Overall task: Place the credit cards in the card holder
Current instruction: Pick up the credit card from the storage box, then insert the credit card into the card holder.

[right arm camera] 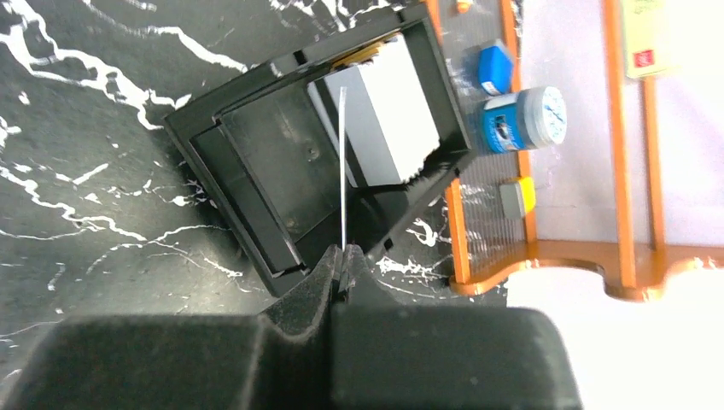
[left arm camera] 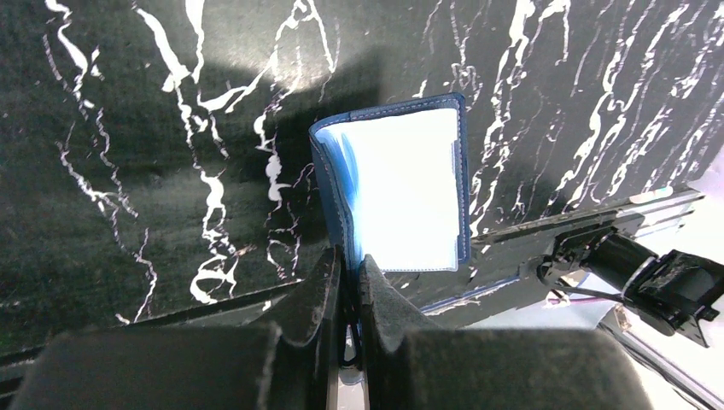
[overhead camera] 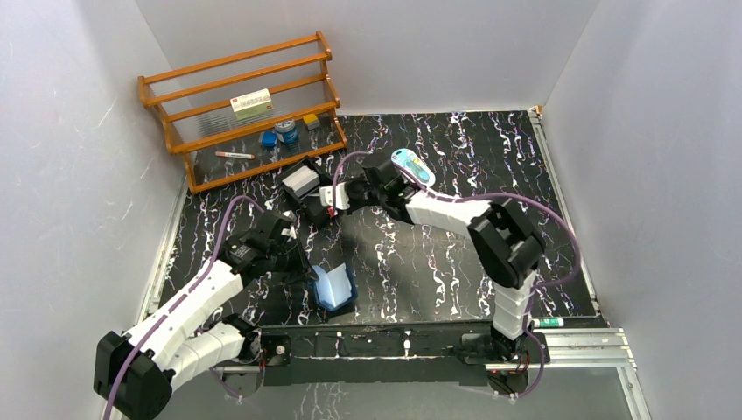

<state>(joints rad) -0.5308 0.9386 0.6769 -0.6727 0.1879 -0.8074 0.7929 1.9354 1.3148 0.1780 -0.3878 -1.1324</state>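
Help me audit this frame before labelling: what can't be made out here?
Right wrist: the card in the right gripper shows edge-on only, face unseen.
Right wrist: how many credit cards lie in the black tray; they overlap.
Left wrist: card holder pockets, washed out by glare.
Top external: print on the white box, too small.

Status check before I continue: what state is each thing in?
navy-blue folding card holder: open, pinched at one edge.
left fingers: shut on the holder.
thin white plastic card: held edge-on over black plastic tray.
right fingers: shut on that card.
grey-white card stack: lying in the tray.
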